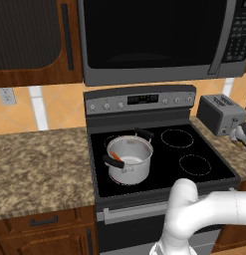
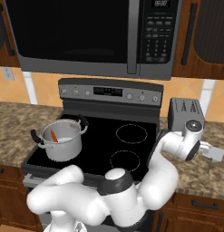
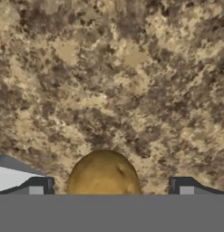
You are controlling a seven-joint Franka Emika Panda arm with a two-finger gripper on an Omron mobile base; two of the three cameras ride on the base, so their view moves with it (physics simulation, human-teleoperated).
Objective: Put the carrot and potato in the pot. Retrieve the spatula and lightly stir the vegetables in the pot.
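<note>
pot (image 1: 128, 160): shiny silver steel, round, straight-sided, two black side handles; standing on the front-left burner of the black stove top (image 1: 194, 144). seen likewise in the right base view at (image 2: 63, 139).

carrot (image 1: 116, 157): slim, bright orange, small against the pot; lying inside the pot, leaned against the inner wall on the left side. marked in the right base view at (image 2: 53, 135), tilted, upper end near the rim.

potato (image 3: 103, 174): smooth, tan-yellow, rounded dome shape with darker brown shading at the edges; resting on the speckled brown granite bench (image 3: 113, 77), well apart from the pot. lower part cut off by the bottom of the hand view.

tool (image 3: 111, 189): spread wide, one dark fingertip on each side of the potato, neither touching it; nothing pinched. reached out over the bench right of the stove, just beside the grey toaster (image 2: 186, 113); seen in the right base view at (image 2: 207, 171), pointing down at the bench.

microwave (image 1: 159, 35): dark, mounted above the stove. stove control panel behind the burners.
</note>
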